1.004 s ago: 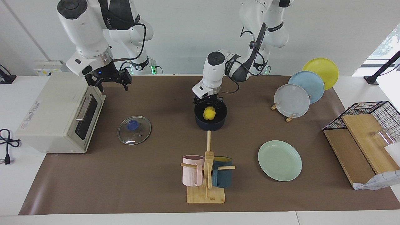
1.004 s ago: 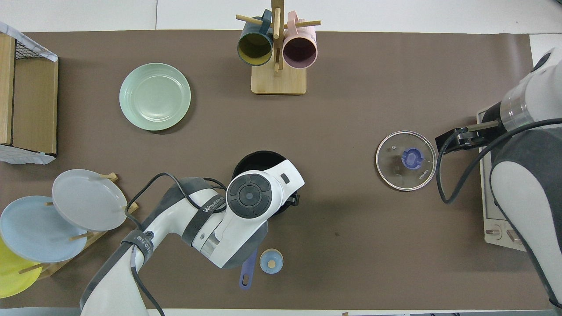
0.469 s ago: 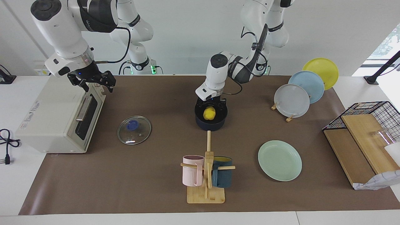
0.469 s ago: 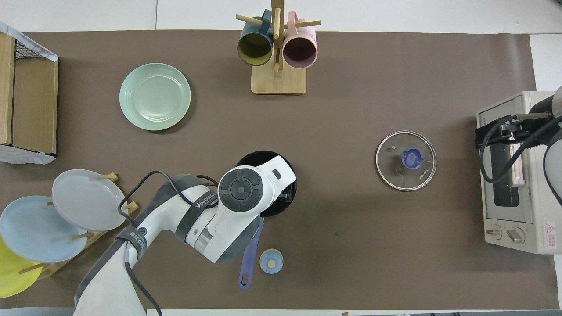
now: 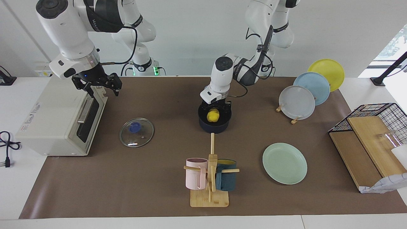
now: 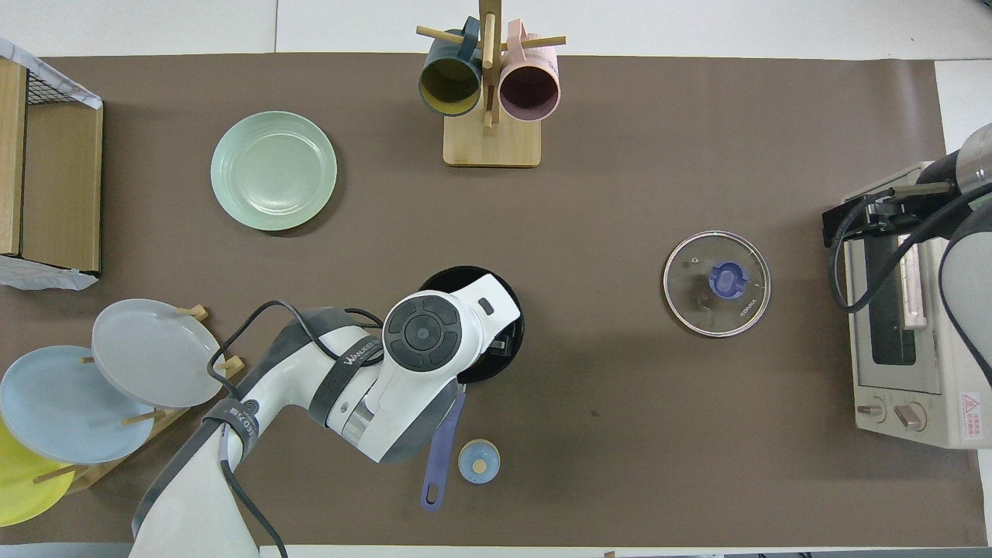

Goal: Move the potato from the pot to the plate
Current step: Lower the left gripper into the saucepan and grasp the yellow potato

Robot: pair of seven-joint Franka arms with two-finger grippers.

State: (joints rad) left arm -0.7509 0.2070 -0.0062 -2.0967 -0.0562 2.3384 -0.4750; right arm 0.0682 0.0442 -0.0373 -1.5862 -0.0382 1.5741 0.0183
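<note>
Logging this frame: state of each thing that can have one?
pot: uncovered, potato inside
potato: in pot, not lifted
green plate: bare
glass lid: off, flat on the mat
toaster oven: door shut
left tool: open, at pot rim
right tool: open, over oven

In the overhead view the left arm's wrist covers most of the pot (image 6: pixel 453 277) and all of the potato; only a dark arc of rim and part of the blue handle show. The left gripper's fingertips are hidden there too. In the facing view the handle is out of sight, and whether the left gripper (image 5: pixel 217 107) touches the potato (image 5: pixel 213 115) cannot be told. The yellow plate (image 6: pixel 19 496) and the wire basket (image 6: pixel 46 81) are cut off by the picture's edge.
</note>
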